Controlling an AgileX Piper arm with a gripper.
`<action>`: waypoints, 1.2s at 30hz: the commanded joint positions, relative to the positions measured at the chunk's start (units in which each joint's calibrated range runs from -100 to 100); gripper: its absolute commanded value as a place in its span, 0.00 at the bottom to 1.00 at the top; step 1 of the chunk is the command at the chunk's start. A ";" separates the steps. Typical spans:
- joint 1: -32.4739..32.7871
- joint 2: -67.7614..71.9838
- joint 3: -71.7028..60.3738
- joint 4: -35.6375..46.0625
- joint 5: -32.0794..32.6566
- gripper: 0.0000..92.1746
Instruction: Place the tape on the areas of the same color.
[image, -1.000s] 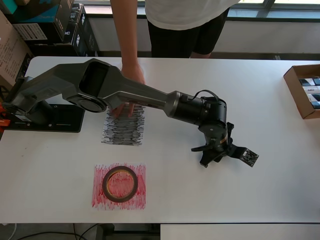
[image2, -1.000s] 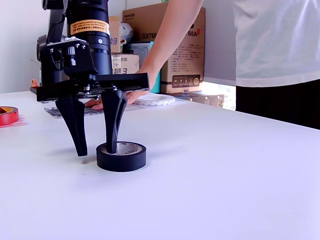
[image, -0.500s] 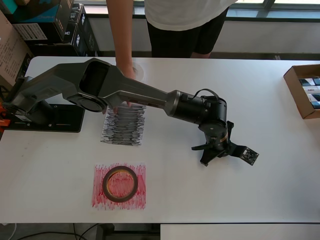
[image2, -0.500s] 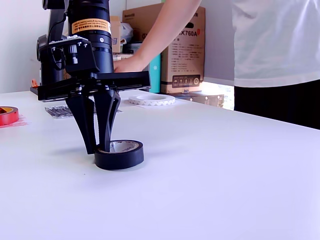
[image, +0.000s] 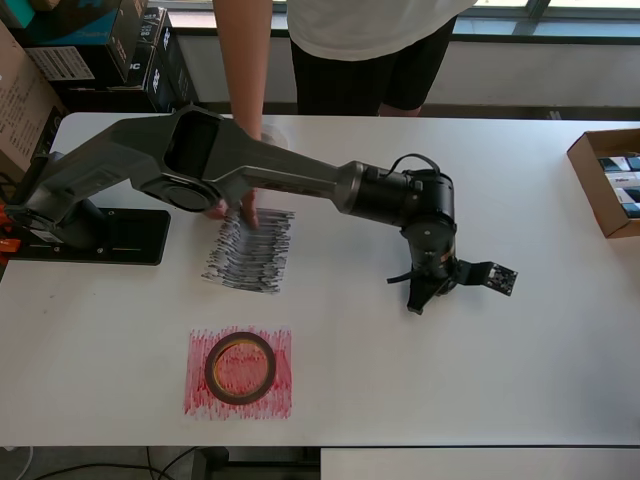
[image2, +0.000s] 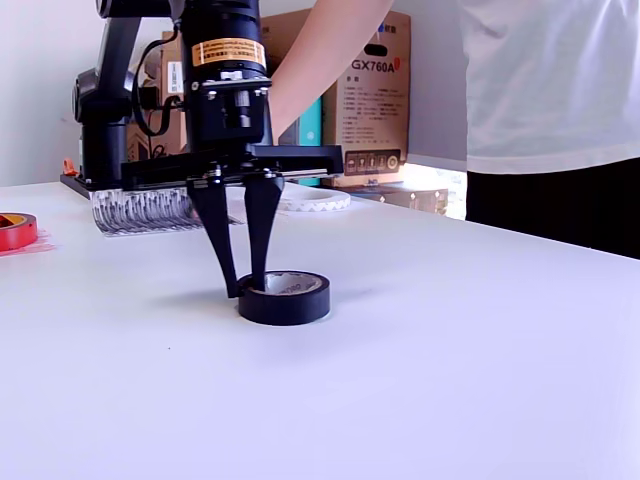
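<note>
While a person's hand (image: 245, 205) touches the black-scribbled sheet (image: 250, 251), the gripper (image2: 243, 285) pinches the black tape (image2: 285, 298)
Fingers nearly closed on its wall, centre of the exterior view, roll resting on the white table (image2: 450, 350)

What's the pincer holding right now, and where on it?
The pincer grips the black tape roll by its wall on the exterior view's left side, one finger inside the ring, one outside. The roll sits on the table.

The white desk (image: 520, 380) carries a red-scribbled sheet (image: 238, 373) with a reddish-brown tape ring (image: 240, 367) on it. A black-scribbled sheet (image: 250, 252), a black tape roll (image2: 284, 297) and a cardboard box (image: 608, 180) also rest there.
</note>
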 joint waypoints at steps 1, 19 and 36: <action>1.29 -0.23 0.28 2.05 -2.61 0.00; 6.34 -3.69 0.28 6.63 -11.94 0.00; 7.05 -24.17 12.64 16.56 -15.05 0.00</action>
